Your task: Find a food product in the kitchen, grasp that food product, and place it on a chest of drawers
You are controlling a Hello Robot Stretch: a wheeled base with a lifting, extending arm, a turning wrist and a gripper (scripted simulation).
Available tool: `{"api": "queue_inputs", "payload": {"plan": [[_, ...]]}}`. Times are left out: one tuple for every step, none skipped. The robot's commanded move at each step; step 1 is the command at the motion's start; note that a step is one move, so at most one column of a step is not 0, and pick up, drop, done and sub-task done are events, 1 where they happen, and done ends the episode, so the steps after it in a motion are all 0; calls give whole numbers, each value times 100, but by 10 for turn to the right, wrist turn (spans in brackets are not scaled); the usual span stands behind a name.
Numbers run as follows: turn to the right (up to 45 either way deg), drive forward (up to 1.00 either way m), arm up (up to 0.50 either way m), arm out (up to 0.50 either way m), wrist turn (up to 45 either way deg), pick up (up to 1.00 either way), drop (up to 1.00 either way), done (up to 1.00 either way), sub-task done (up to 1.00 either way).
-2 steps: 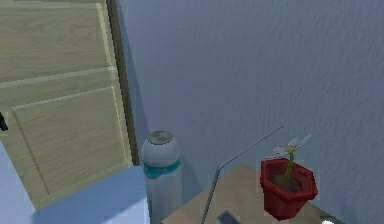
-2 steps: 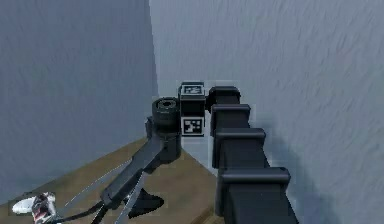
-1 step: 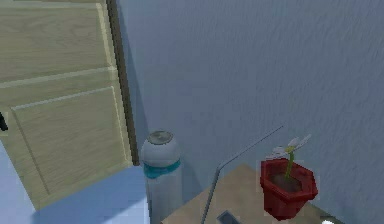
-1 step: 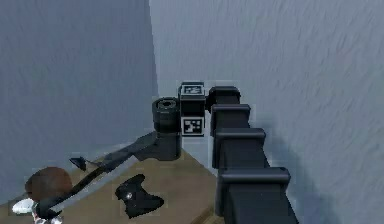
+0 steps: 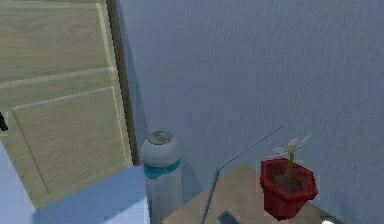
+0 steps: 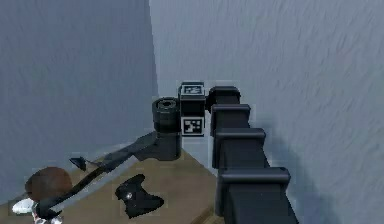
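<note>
Holding the dark arm (image 6: 248,165) up from the bottom edge, right of centre, in the arm side view, above a wooden desk (image 6: 185,172). Pointing the jaws toward the lower left, thin fingers (image 6: 112,157) ending by a brown round lump (image 6: 47,183), possibly the food product, lying at the frame's lower left. Not being able to tell whether grasping anything. Hanging near a small dark object (image 6: 137,193) at bottom centre. Facing, in the forward view, a wooden door (image 5: 60,90) at upper left, a white canister (image 5: 160,160) at bottom centre and a red potted plant (image 5: 288,185) at lower right.
</note>
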Motion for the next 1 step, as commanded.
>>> {"api": "queue_inputs", "payload": {"plan": [[0, 0, 0, 0, 0, 0, 100, 0, 0]]}}
